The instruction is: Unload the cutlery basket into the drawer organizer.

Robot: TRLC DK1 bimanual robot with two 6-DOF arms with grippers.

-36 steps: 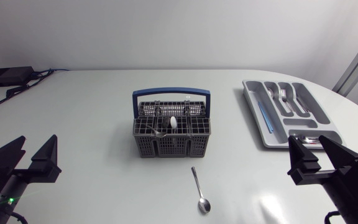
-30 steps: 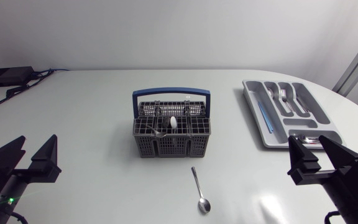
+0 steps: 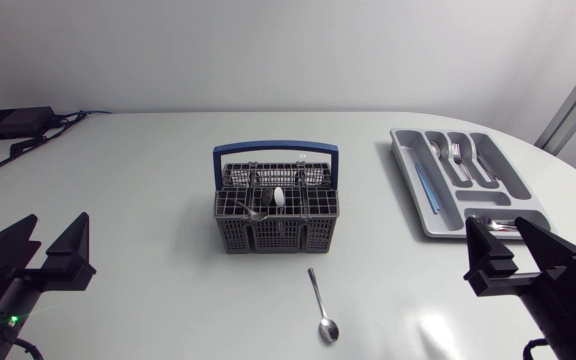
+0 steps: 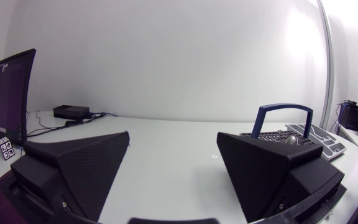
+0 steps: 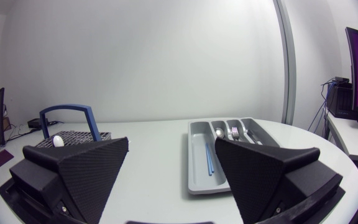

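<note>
Head view, cutlery (image 3: 277, 198) in basket (image 3: 268, 238), forks (image 3: 455, 153) in organizer (image 3: 409, 176)

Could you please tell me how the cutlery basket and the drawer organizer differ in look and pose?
The cutlery basket is a dark grey mesh box standing tall at the middle of the table, while the drawer organizer is a light grey, shallow tray lying flat at the table's right side. The cutlery basket has a blue arched handle; the drawer organizer has none. Both are grey compartmented holders resting on the table.
</note>
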